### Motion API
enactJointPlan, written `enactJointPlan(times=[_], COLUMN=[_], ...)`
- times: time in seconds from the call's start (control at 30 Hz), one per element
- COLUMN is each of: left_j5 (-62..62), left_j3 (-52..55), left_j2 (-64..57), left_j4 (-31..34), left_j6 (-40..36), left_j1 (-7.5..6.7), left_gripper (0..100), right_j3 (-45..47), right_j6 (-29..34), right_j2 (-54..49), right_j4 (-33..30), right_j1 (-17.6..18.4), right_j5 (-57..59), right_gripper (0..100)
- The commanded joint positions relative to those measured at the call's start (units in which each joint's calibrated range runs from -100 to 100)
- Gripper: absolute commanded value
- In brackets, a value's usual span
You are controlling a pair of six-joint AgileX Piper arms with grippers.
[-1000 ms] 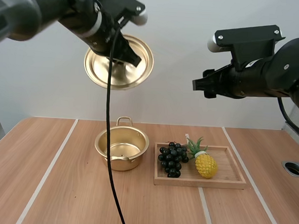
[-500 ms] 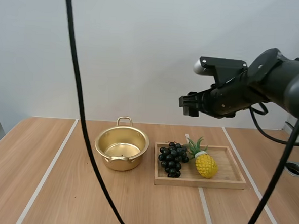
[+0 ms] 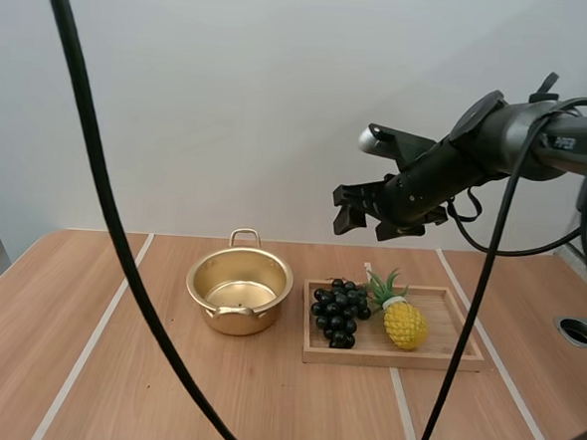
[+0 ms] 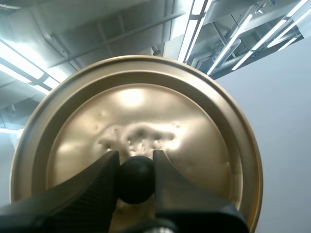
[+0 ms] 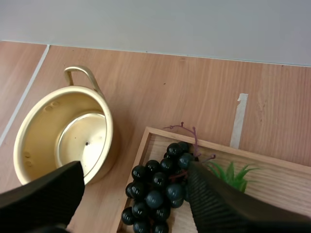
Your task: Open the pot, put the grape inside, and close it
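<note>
My left gripper (image 4: pixel 135 160) is closed tight on the round black knob (image 4: pixel 134 178) of the shiny gold metal lid (image 4: pixel 141 111), fingertips pinching it from both sides. On the light wooden table (image 3: pixel 145 370) the round gold two-handled pot (image 3: pixel 235 321) stands uncovered, and just to its right lies a shallow rectangular wooden tray (image 3: pixel 456 340). The bunch of dark purple grapes (image 3: pixel 338 311) is at the tray's left end beside a small yellow toy pineapple (image 3: pixel 404 323), and my right gripper (image 3: pixel 359 216) hangs well above them with its fingers spread wide on nothing.

Glossy metal pot (image 3: pixel 235 321) (and lid (image 4: pixel 146 111)), wooden tray (image 3: pixel 456 336)
</note>
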Motion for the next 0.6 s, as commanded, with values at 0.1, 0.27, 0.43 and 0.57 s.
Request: enactJointPlan(times=[0.1,0.27,0.43,0.57], left_j5=[-6.49,-5.73,-2.91,-2.0], left_j3=[-5.18,-5.51,-5.51,-5.51], left_j2=[0.21,0.47,0.96,1.0], left_j4=[0.0,-0.77,-1.36,-1.36], left_j6=[-0.78,-0.78,-0.78,-0.78], left_j1=[0.04,0.04,0.04,0.04], left_gripper=[0,0,0,0], right_j3=[-2.36,-2.36,-2.36,-2.36], right_j6=[0.55,1.25,3.77,7.53], right_j2=[9.49,14.52,16.84,17.13], right_j4=[-1.59,-3.12,-7.06,-13.74], right_j1=[0.05,1.55,4.37,6.53], right_j5=[1.54,0.56,-3.76,-6.68], right_gripper=[100,100,100,100])
